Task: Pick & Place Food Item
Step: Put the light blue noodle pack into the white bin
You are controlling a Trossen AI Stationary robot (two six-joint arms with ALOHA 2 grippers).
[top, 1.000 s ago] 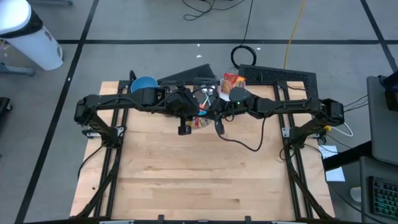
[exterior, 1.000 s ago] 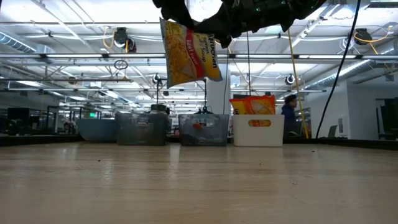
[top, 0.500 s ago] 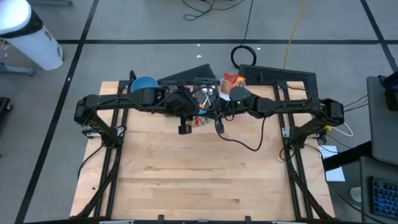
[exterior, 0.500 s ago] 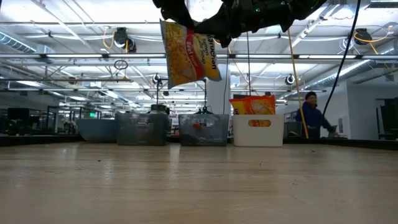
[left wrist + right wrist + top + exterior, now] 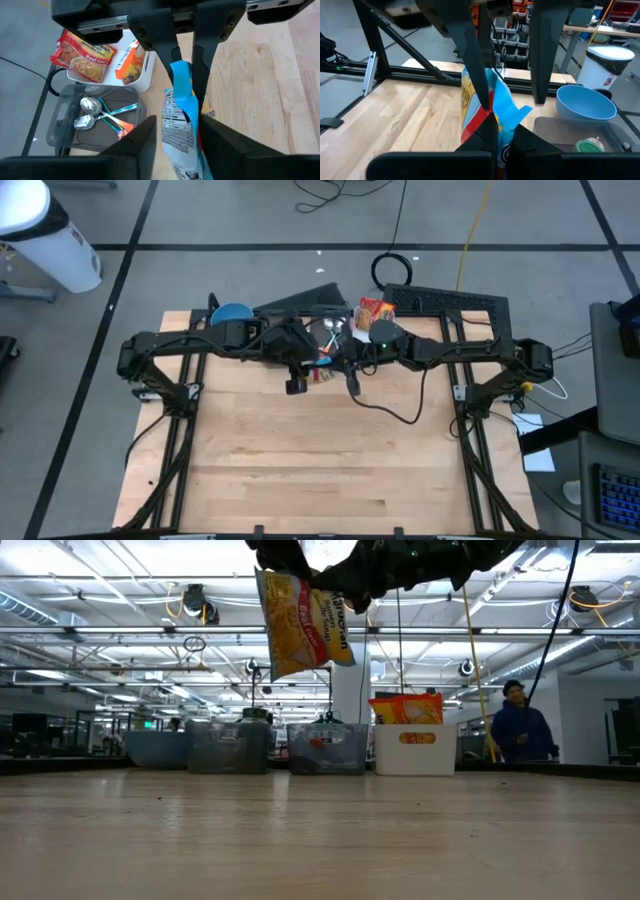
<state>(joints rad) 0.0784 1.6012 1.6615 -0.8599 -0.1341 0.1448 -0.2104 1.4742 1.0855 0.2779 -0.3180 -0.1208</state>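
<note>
the noodle packet (image 5: 303, 622) hung in mid-air above the table's far side, pinched by the right gripper (image 5: 492, 131), as the left gripper (image 5: 176, 131) had just parted its fingers, completing a handover.

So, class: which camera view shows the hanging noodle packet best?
The low view: the noodle packet hangs in mid-air with its yellow printed front fully visible. The high view nearly hides it under the arms. The left wrist view shows its blue edge and back label; the right wrist view shows its crumpled top in the shut right gripper.
</note>
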